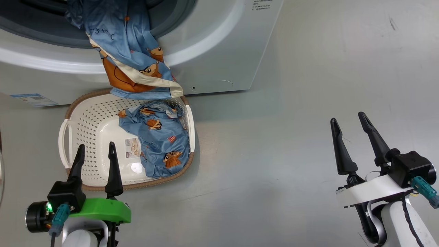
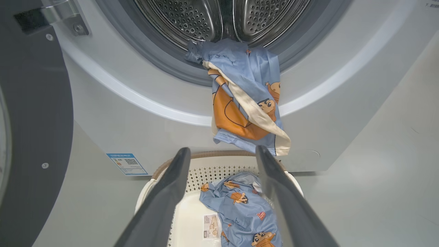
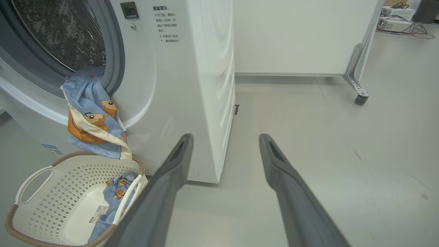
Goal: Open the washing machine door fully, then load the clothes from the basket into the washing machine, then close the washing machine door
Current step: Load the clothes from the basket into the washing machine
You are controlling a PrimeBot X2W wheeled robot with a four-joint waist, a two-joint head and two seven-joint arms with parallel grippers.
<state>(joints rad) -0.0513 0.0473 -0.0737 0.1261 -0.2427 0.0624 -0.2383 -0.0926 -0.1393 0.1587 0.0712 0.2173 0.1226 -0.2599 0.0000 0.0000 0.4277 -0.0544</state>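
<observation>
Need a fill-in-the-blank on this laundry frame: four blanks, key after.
1. The hanging garment trails out of the ____.
2. The second garment lies inside the ____.
3. The left gripper and right gripper both have jaws ____.
4. Below the right gripper is bare ____.
Missing words: washing machine; basket; open; floor.

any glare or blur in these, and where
Head view: white glare on the floor of the cream perforated plastic basket. Left wrist view: the shiny perforated steel drum glints; the dark fingers of the left gripper look soft. Right wrist view: soft shadow under the white washing machine.
</observation>
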